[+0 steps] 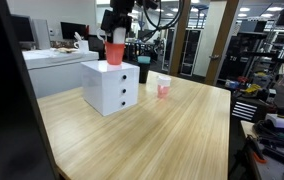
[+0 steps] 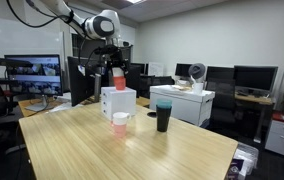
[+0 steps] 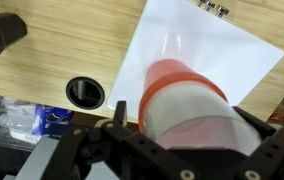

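1. In an exterior view, the gripper (image 1: 115,38) hangs straight down over a red cup (image 1: 114,52). The cup stands upright on top of a white box (image 1: 110,85) with drawers. The box sits toward the far edge of the wooden table (image 1: 172,135). A small cup (image 1: 163,88) with something pink in it stands on the table near the box. A dark cup (image 1: 143,71) pokes out from behind the box.

2. In an exterior view from across the room, the gripper (image 2: 115,63) comes down around the top of the red cup (image 2: 119,81), which is roughly mid-top of the box (image 2: 119,103). The small cup (image 2: 120,124) is just beside the box on the table (image 2: 132,152). The dark cup (image 2: 163,115) is a bit further along, apart from both. Can't make out the jaws at this size, honestly.

3. The wrist view is the useful one. The red cup (image 3: 187,100) sits right between the fingers of the gripper (image 3: 197,125). One finger (image 3: 119,112) shows clearly, with a sliver of white box (image 3: 202,45) visible between it and the cup wall. So the jaws look spread wide, either side of the cup without gripping it. The cup is toward the box edge away from the drawer knobs (image 3: 214,8). A cable hole (image 3: 85,93) shows as a black ring on the table (image 3: 62,50), just off the box's edge.
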You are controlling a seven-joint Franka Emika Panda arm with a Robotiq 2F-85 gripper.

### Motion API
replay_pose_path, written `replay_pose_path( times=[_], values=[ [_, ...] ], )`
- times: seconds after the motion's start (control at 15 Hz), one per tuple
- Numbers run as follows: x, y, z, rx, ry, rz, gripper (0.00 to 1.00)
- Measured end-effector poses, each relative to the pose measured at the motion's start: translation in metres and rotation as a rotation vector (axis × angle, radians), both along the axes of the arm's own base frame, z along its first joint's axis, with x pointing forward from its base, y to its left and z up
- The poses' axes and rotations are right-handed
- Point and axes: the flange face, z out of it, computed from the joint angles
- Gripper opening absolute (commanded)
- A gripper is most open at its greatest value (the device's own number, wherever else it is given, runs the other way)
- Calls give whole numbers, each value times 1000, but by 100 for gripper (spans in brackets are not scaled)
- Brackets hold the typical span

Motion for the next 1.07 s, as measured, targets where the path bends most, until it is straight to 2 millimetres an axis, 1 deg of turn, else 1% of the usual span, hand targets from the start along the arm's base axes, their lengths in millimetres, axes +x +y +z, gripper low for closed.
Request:
replay_pose_path(
  times=[0.27, 1.07],
  values=[
    [0, -2, 6, -1, 4, -4, 100],
    [8, -7, 42, 12, -46, -19, 100]
  ],
)
